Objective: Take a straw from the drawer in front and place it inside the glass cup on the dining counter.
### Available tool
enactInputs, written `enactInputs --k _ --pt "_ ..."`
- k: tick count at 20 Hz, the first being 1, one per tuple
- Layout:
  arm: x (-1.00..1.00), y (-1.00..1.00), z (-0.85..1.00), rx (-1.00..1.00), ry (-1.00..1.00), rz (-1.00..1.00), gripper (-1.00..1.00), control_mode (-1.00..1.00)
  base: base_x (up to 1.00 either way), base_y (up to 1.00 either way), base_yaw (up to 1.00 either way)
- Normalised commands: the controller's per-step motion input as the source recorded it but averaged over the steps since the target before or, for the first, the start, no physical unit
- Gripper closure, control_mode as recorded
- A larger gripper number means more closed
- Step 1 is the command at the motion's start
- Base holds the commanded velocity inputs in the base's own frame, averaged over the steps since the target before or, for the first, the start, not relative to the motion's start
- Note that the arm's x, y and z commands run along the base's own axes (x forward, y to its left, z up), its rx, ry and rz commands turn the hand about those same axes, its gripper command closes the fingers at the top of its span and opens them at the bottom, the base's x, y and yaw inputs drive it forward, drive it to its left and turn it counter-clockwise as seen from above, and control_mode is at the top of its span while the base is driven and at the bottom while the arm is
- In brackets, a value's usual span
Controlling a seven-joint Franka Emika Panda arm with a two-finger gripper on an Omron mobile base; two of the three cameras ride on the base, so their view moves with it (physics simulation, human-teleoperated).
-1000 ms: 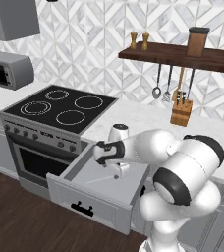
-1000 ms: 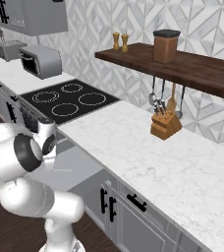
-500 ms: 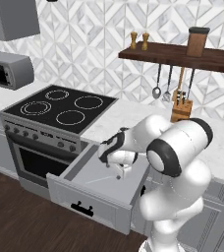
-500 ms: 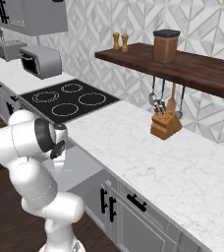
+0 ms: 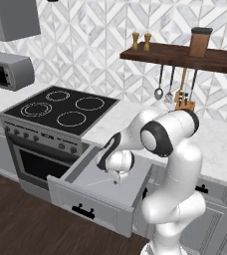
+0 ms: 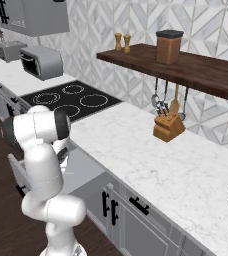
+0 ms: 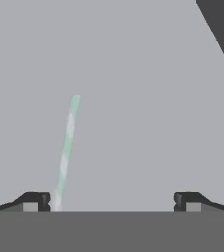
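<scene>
The drawer [image 5: 88, 175] stands pulled out, light grey with a black bar handle on its front, right of the oven. My gripper [image 5: 117, 177] hangs inside it, pointing down at the floor, jaws open and holding nothing. In the hand view the straw [image 7: 66, 146], a thin pale green-white stick, lies flat on the drawer floor [image 7: 133, 98]; its near end runs down beside the left fingertip [image 7: 33, 201], and my gripper [image 7: 111, 202] spans wide beside it. The glass cup and the dining counter are out of view. From the right, my arm covers most of the drawer [image 6: 84, 170].
A black stove [image 5: 60, 107] with an oven door [image 5: 38, 164] sits left of the drawer. The marble worktop [image 6: 171, 170] runs right, with a knife block [image 6: 168, 127] on it and a wooden shelf [image 6: 186, 67] above. A toaster oven [image 5: 6, 69] stands at the far left.
The arm has folded in closer over the drawer and the hand has sunk lower into it. The jaws stayed open.
</scene>
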Motion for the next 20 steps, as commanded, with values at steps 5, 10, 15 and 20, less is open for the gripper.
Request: enactInputs --k 5,10,15,20 --pt "0.31 0.32 -0.30 0.00 0.00 -0.06 -1.00 -1.00 0.00 0.00 0.00" --pt "0.38 0.05 -0.30 0.00 0.05 -0.03 -1.00 -1.00 0.00 0.00 0.00" --pt "0.44 0.00 -0.39 -0.02 0.11 -0.01 -1.00 -1.00 0.00 0.00 0.00" --pt "0.26 0.07 -0.47 -0.06 0.05 -0.03 -1.00 -1.00 0.00 0.00 0.00"
